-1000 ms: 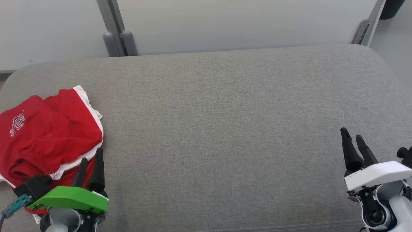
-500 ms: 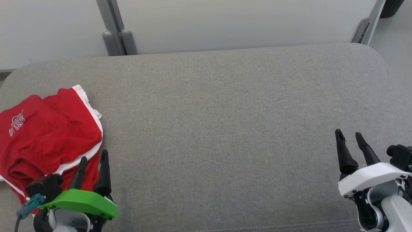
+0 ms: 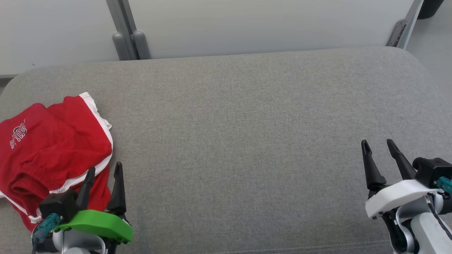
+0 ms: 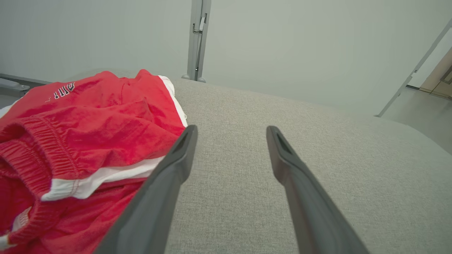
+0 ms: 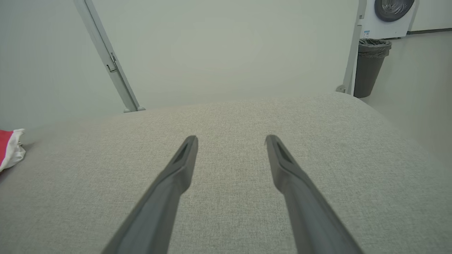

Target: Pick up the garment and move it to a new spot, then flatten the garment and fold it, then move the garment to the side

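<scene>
The garment [image 3: 53,148] is a pair of red shorts with white trim, lying crumpled at the left end of the grey cushion [image 3: 240,141]. My left gripper [image 3: 105,168] stands open at the garment's near right edge, one finger over the red cloth, nothing held. In the left wrist view the garment [image 4: 81,141] lies left of the open fingers [image 4: 176,169]. My right gripper [image 3: 377,143] is open at the lower right, far from the garment, over bare cushion. A corner of the garment [image 5: 10,146] shows at the right wrist view's left edge.
A pale wall panel with grey metal posts [image 3: 127,38] runs behind the cushion. A dark waste bin [image 5: 370,67] and a washing machine [image 5: 388,16] stand beyond the cushion's right end. The cushion's wide middle is bare fabric.
The left gripper has turned almost in place, its fingers still open. The right gripper has shifted a little left. The garment lies unmoved.
</scene>
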